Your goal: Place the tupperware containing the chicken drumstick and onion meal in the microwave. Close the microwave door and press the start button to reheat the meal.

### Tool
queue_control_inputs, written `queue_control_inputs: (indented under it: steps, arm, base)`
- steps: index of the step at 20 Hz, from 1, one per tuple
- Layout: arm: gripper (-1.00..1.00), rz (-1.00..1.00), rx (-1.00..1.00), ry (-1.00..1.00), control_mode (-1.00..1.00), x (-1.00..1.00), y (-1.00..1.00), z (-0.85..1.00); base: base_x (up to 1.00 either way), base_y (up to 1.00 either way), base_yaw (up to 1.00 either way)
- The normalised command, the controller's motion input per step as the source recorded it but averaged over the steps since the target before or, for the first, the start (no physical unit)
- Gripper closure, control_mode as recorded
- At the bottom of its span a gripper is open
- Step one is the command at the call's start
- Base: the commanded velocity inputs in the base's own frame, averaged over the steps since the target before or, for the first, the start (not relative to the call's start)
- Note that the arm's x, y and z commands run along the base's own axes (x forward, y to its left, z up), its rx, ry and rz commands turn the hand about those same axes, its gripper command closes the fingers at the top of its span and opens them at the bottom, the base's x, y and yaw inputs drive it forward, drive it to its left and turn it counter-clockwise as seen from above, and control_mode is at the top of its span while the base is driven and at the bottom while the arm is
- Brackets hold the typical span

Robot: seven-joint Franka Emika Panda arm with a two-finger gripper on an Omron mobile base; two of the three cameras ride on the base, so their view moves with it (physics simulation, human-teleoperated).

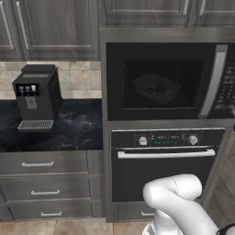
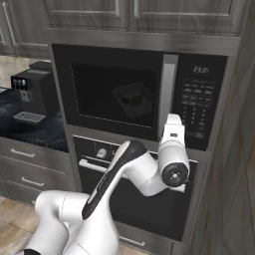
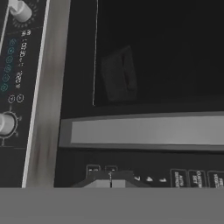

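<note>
Here, pincer (image 3: 110, 180): fingertips pressed together, holding nothing, at the keypad (image 2: 197, 105).
Microwave door (image 2: 112, 92): closed.
Tupperware (image 2: 133, 99): inside the microwave (image 1: 170, 81), seen dimly through the glass.

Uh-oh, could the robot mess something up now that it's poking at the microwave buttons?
Maybe. The gripper is shut and sits right at the microwave keypad, where the buttons are small and packed close, so it might press a wrong one instead of start. The long silver handle of the microwave door runs just beside the fingertips, so a sideways slip could bump it. The tupperware shows dimly behind the closed door's glass, so the food looks safe.
</note>
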Motion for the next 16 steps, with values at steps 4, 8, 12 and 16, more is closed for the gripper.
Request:
queue_control_inputs:
  steps: [4,8,12,16]
  arm:
    - [1.0,0.01,0.0,-0.04,-1.0,0.27,0.0,0.0]
    - [1.0,0.02,0.0,-0.02,-1.0,0.24,-0.01,0.0]
    - [1.0,0.02,0.0,0.0,-1.0,0.06,-0.15,0.0]
    - [1.0,0.01,0.0,0.0,-1.0,0.0,-0.16,-0.01]
  base:
    - [0.0,0.0,0.0]
    - [0.0,0.0,0.0]
    - [0.0,0.0,0.0]
    - [0.0,0.0,0.0]
